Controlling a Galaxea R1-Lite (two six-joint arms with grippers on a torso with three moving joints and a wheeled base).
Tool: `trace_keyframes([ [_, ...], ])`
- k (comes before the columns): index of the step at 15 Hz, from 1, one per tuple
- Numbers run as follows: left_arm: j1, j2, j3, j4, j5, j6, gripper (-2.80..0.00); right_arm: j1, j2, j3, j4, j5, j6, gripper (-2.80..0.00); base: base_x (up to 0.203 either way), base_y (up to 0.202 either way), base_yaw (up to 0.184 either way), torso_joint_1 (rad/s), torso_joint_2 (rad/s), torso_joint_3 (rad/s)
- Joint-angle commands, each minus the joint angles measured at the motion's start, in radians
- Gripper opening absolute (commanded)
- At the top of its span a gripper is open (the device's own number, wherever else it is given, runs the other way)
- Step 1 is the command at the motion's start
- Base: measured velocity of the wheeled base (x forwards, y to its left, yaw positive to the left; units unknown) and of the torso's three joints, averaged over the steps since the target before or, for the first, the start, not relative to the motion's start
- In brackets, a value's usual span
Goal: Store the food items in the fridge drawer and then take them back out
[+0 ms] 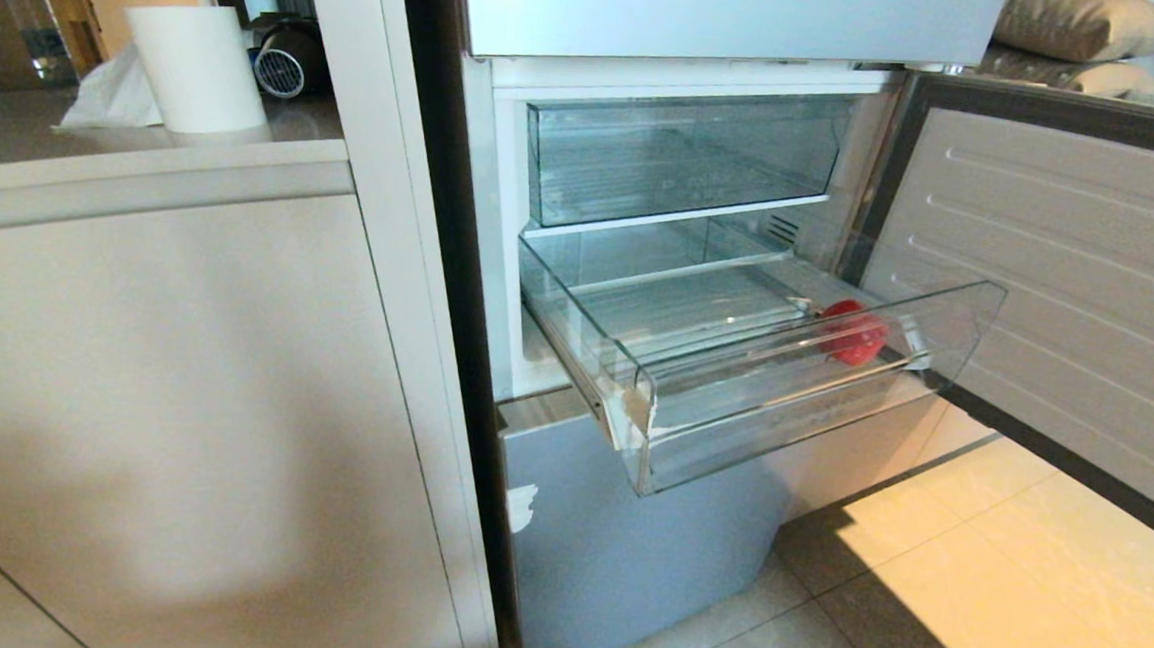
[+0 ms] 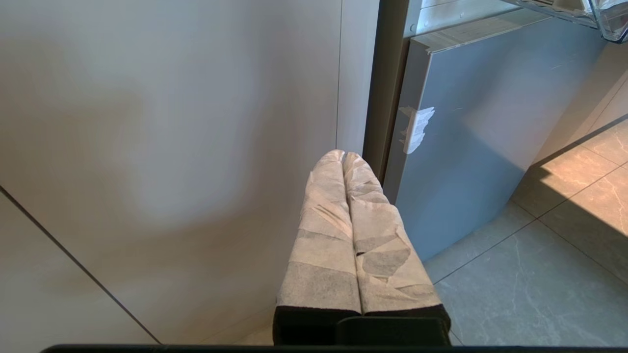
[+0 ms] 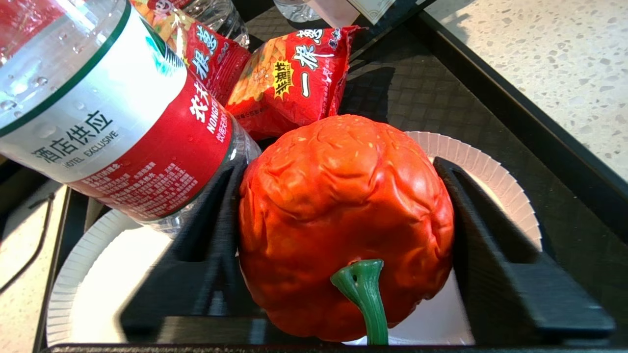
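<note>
1. The fridge drawer stands pulled out of the open fridge, its clear front wall facing the floor tiles.
2. One food item, a small red fruit, lies inside the drawer near its right end, against the front wall. The storing looks done.
3. The right gripper is outside the head view. In its wrist view its two black fingers flank a wrinkled red pepper with a green stem, touching it on both sides, so I judge it is just letting go of the pepper.
4. The pepper sits over a white paper plate on a dark tray, just beside a water bottle and red snack packets.
5. The left gripper hangs parked low beside the cabinet front, its wrapped fingers pressed together and empty.
6. Judged progress: late. The pepper is already back out of the drawer; the small red fruit must still come back out.
</note>
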Motion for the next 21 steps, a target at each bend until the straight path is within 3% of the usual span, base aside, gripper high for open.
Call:
trace_keyframes([
  [1,0.000,0.000,0.002,0.000,0.000,0.000,-2.80,-0.001,-0.014,0.003,-0.003,0.002,0.002,0.00,0.000,0.000,0.000,0.000,0.00,0.000],
  [19,0.000,0.000,0.002,0.000,0.000,0.000,-2.80,-0.032,-0.177,0.094,0.000,0.013,0.014,0.00,0.000,0.000,0.000,0.000,0.00,0.000],
  [20,-0.001,0.000,0.002,0.000,0.000,0.000,-2.80,-0.041,-0.212,0.108,0.001,0.024,0.015,-2.80,0.000,0.000,0.000,0.000,0.00,0.000],
  [21,0.000,0.000,0.002,0.000,0.000,0.000,-2.80,-0.051,-0.249,0.121,0.007,0.028,0.017,-2.80,0.000,0.000,0.000,0.000,0.00,0.000],
])
